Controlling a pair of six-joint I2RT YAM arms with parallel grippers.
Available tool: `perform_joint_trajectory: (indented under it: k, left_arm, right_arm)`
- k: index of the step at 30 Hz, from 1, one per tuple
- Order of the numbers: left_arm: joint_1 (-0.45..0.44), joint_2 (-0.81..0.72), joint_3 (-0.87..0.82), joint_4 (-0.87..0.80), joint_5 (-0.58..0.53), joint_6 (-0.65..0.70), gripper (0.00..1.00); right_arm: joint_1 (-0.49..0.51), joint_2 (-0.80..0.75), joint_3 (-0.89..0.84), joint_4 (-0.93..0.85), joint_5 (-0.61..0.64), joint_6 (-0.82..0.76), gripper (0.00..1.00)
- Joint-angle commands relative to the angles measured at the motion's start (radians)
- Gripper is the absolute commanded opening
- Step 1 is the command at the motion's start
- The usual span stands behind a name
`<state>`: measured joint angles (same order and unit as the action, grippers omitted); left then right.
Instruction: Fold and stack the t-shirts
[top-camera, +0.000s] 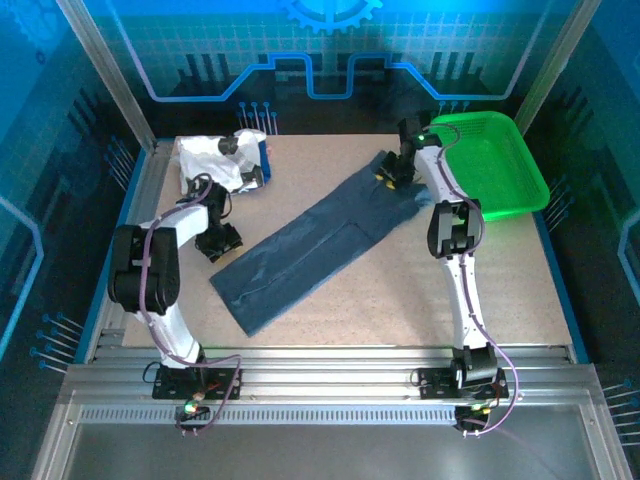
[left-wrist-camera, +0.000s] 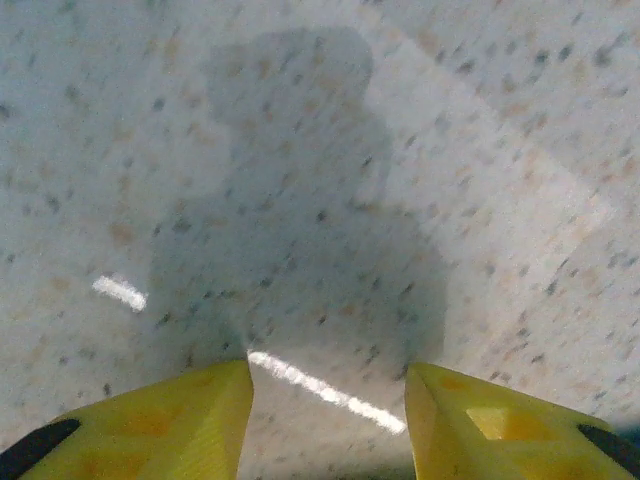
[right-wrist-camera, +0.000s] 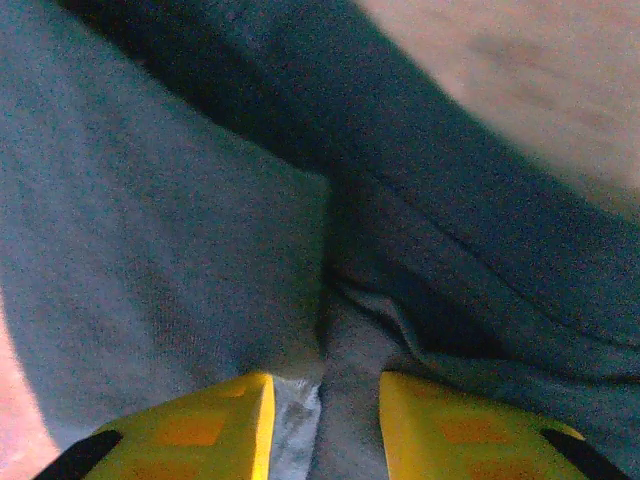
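From above, the slate-blue shirt (top-camera: 318, 252) lies folded in a long diagonal strip; the white shirt (top-camera: 222, 158) sits crumpled beyond its near-left end, the green basket (top-camera: 495, 160) past its far end. Left wrist: left gripper (left-wrist-camera: 328, 400), fingers apart, over bare table (left-wrist-camera: 300, 150). Right wrist: right gripper (right-wrist-camera: 322, 405), fingers apart, over a blue fold.

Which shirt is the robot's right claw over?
The dark slate-blue t-shirt, stretched flat across the table. The right gripper is open over its far end. The white printed t-shirt lies crumpled, untouched.
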<state>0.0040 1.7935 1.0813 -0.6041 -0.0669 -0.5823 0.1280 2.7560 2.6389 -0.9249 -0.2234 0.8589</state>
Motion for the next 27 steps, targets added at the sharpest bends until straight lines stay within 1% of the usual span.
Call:
perform_joint_trajectory:
  k: [1,3,4,5,8,10,13,15,17,18,20,21,23,24,25,27]
  left_arm:
    - [-0.011,-0.054,-0.068,-0.053,0.087,-0.031,0.49]
    - [-0.032,-0.068,-0.081,-0.064,0.11,-0.038,0.5]
    - [-0.039,-0.076,-0.096,-0.054,0.143,-0.039,0.5]
    - [-0.045,-0.081,-0.111,-0.047,0.173,-0.044,0.51]
    - [-0.066,-0.095,-0.149,-0.062,0.202,-0.064,0.51]
    - [-0.078,-0.113,-0.185,-0.05,0.242,-0.082,0.5]
    - [-0.115,-0.123,-0.226,-0.041,0.298,-0.103,0.5]
    - [-0.151,-0.127,-0.237,-0.062,0.29,-0.102,0.5]
    - [-0.164,-0.15,-0.265,-0.064,0.282,-0.123,0.5]
    - [-0.164,-0.166,-0.277,-0.061,0.278,-0.136,0.5]
    - [-0.164,-0.223,-0.287,-0.068,0.249,-0.153,0.5]
    - [-0.164,-0.247,-0.279,-0.087,0.216,-0.153,0.5]
    - [-0.162,-0.287,-0.234,-0.156,0.126,-0.141,0.51]
    - [-0.162,-0.303,-0.211,-0.182,0.091,-0.132,0.52]
    - [-0.163,-0.315,-0.18,-0.201,0.067,-0.118,0.54]
    - [-0.166,-0.326,-0.13,-0.192,0.06,-0.092,0.56]
  right_arm:
    - [0.008,0.145,0.033,0.393,-0.203,0.254,0.39]
    - [0.014,0.25,0.185,0.532,-0.236,0.365,0.45]
    - [0.018,0.295,0.25,0.588,-0.231,0.416,0.49]
    - [0.019,0.315,0.271,0.637,-0.219,0.456,0.52]
    - [0.016,0.27,0.186,0.769,-0.211,0.491,0.61]
    - [0.017,0.221,0.167,0.792,-0.229,0.452,0.67]
    - [0.006,0.113,0.179,0.686,-0.261,0.323,0.73]
    - [0.005,0.026,0.16,0.582,-0.272,0.233,0.74]
    - [0.01,-0.089,0.097,0.437,-0.263,0.109,0.75]
    - [0.011,-0.147,0.055,0.342,-0.237,0.047,0.75]
    - [0.015,-0.267,-0.067,0.226,-0.186,-0.071,0.76]
    - [0.017,-0.317,-0.135,0.201,-0.164,-0.101,0.76]
    - [0.02,-0.422,-0.316,0.212,-0.144,-0.154,0.76]
    - [0.023,-0.475,-0.376,0.213,-0.128,-0.168,0.76]
    - [0.025,-0.508,-0.438,0.209,-0.11,-0.178,0.76]
    - [0.038,-0.547,-0.543,0.223,-0.097,-0.191,0.74]
